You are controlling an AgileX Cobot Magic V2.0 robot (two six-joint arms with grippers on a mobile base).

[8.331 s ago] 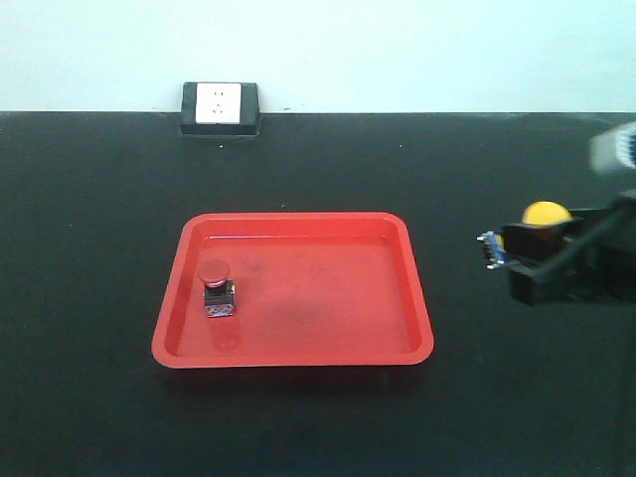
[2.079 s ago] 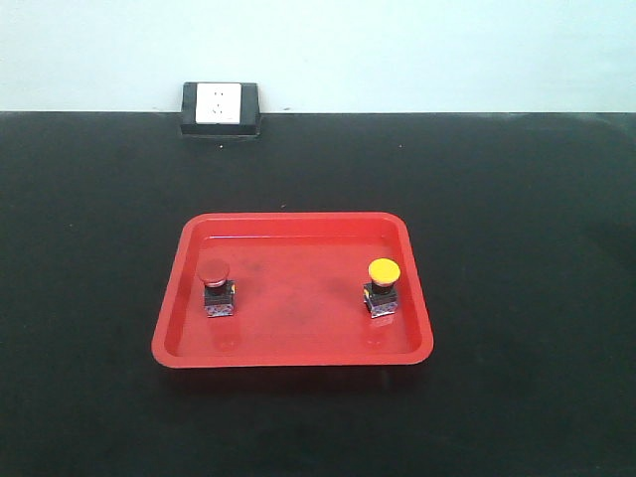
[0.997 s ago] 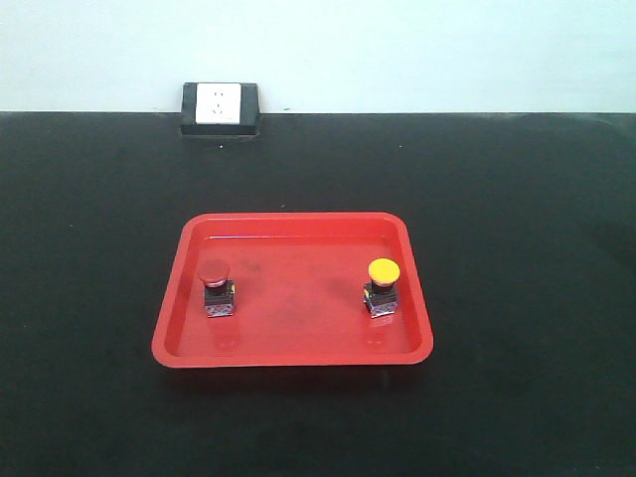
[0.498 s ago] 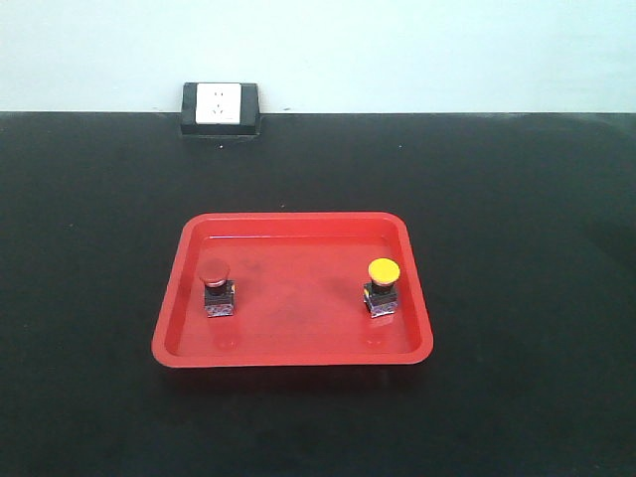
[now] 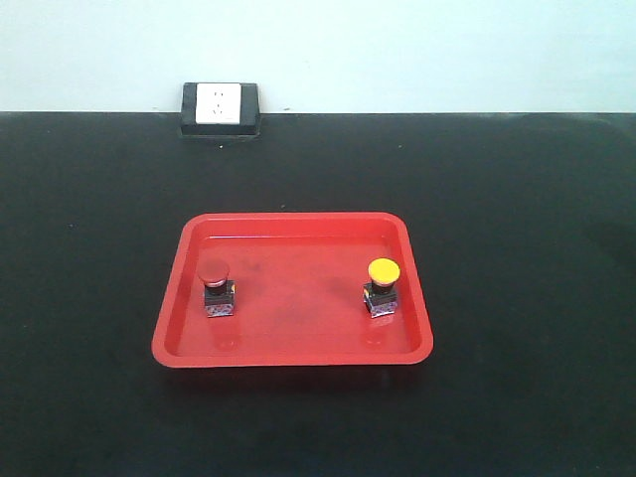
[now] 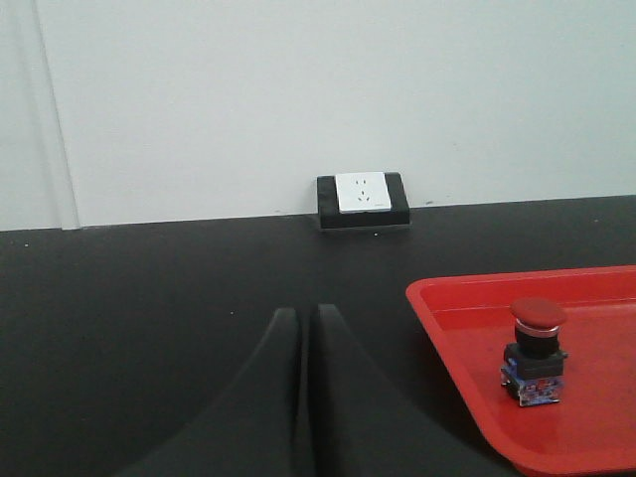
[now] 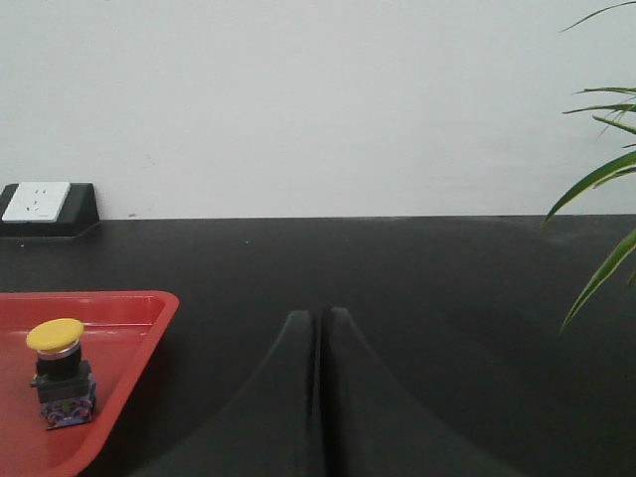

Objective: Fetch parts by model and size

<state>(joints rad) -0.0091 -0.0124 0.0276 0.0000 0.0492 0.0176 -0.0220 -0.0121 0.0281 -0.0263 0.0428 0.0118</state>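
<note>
Both grippers pressed closed and empty: left gripper (image 6: pixel 300 333) with fingers together above the black table (image 6: pixel 149 298), just left of the red tray (image 6: pixel 437 303); right gripper (image 7: pixel 322 333) likewise, just right of the same tray. Neither arm visible from the front camera.

Red push-button switch (image 5: pixel 217 287) upright in the left part of the tray, yellow push-button switch (image 5: pixel 382 286) upright in the right part, well apart from each other, both clear of the rim. Power socket (image 5: pixel 220 107) at the far edge against the wall, plant leaves (image 7: pixel 596 199) at the right.

Judged: both parts delivered, the retreat done too. To finish well: arms kept low and away from the tray, no sweeping over the rim, no contact with the tall caps, which look easy to tip.
</note>
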